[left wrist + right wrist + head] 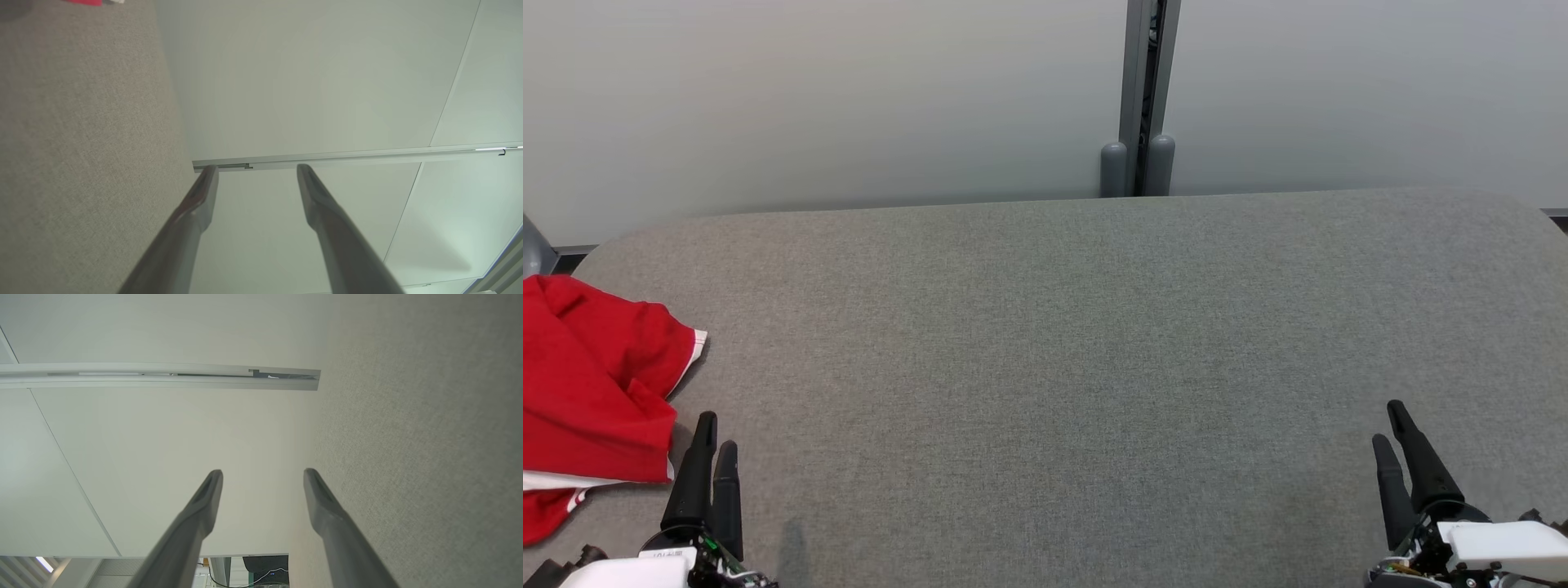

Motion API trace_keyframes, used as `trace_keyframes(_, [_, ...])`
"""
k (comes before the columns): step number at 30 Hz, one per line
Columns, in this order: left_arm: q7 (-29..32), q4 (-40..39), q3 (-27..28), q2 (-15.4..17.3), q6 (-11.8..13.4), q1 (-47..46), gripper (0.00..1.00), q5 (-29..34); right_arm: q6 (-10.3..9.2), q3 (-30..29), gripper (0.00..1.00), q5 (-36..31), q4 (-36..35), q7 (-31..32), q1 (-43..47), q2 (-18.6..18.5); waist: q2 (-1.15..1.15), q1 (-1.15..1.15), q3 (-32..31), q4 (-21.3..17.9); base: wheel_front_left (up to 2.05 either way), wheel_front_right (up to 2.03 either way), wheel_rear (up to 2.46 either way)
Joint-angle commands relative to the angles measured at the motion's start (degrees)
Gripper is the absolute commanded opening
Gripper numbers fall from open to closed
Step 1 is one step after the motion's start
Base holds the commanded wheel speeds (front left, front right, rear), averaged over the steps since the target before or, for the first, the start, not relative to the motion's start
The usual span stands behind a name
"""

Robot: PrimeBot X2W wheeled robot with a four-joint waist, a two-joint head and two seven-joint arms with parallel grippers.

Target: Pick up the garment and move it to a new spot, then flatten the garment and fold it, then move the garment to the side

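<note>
Both claws stand released, with nothing between their fingers. The left claw (716,433) sits low at the near edge, just beside the crumpled red garment with white trim (588,384). The right claw (1387,421) is well apart from it, at the opposite near corner. This looks like a ready pose, jaws wide for a first pinch of cloth. The garment lies heaped at the left edge of the grey fabric-covered desk (1045,327), loose on the surface rather than inside any container.
</note>
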Motion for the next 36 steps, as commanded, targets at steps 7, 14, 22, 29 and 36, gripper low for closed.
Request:
trace_keyframes(7, [-2.7, -1.2, -2.5, 1.2, -0.1, -4.6, 1.0, 2.5, 0.19, 0.0, 1.0, -3.2, -1.6, -2.2, -3.1, -1.8, 0.0, 0.0, 0.1, 0.0, 0.0, 0.0, 0.0])
trace_keyframes(14, [-5.1, -2.7, -4.0, 2.1, -0.2, -6.9, 1.0, 11.1, 0.21, -0.5, 1.0, -10.1, -3.2, -3.7, -4.5, -2.8, 0.0, 0.0, 0.3, -0.2, 0.0, 0.0, 0.0])
trace_keyframes(22, [-7.2, -4.8, -6.2, 2.4, -0.2, -8.3, 1.0, 22.9, 0.22, -1.0, 1.0, -21.4, -6.0, -5.2, -5.4, -3.2, 0.0, 0.0, 0.3, -0.4, 0.0, 0.0, 0.0])
trace_keyframes(29, [-8.9, -5.4, -8.1, 3.2, -0.3, -9.0, 1.0, 31.3, 0.24, -0.5, 1.0, -30.2, -7.8, -6.4, -5.8, -3.7, 0.0, 0.0, 0.3, -0.6, 0.0, 0.0, 0.0])
trace_keyframes(36, [-10.6, -5.5, -9.9, 3.7, -0.3, -9.4, 1.0, 38.5, 0.26, 0.4, 1.0, -38.4, -8.6, -7.5, -5.8, -4.7, 0.0, 0.0, 0.2, -0.7, 0.0, 0.0, 0.0])
